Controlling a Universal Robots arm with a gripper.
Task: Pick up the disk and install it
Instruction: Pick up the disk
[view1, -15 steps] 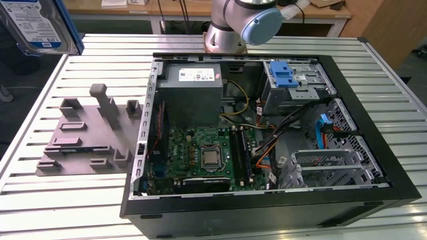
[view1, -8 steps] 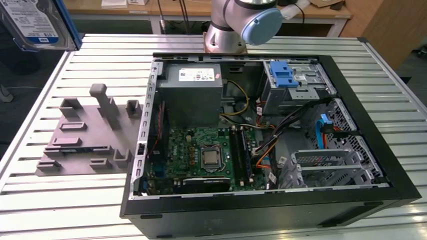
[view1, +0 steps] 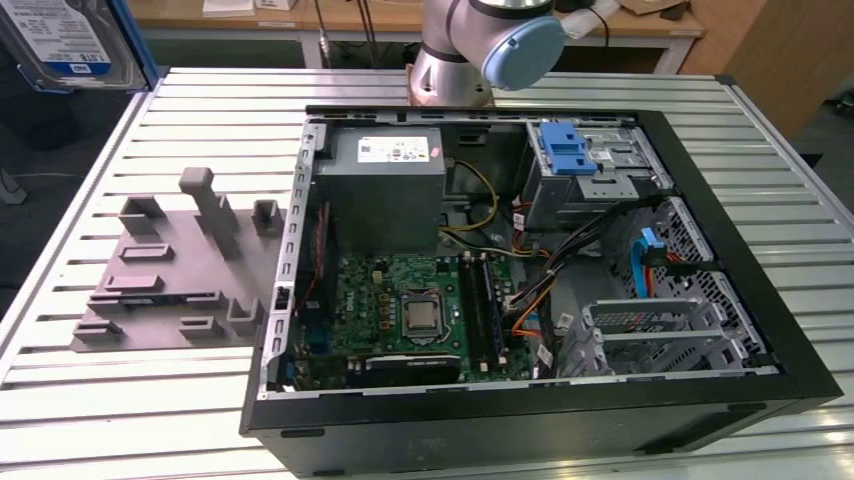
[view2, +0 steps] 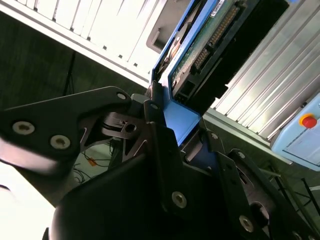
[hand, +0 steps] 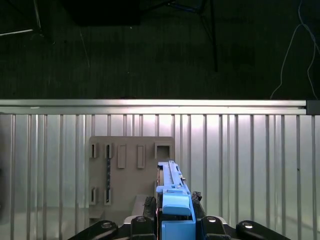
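Note:
The disk hangs in the air at the far corner on the exterior view's left, off the table, its silver face, white-and-blue label and blue frame showing. In the first wrist view the disk stands edge-on, and my gripper is shut on its blue carrier. In the second wrist view the dark fingers clamp the blue frame of the disk, whose green circuit-board side shows. The open computer case lies on the slatted table, with the silver drive cage and blue latch at its far side.
A grey fixture plate with upright pegs and slots lies on the table left of the case; it shows below the disk in the first wrist view. The arm's base stands behind the case. A grey power supply and motherboard sit inside.

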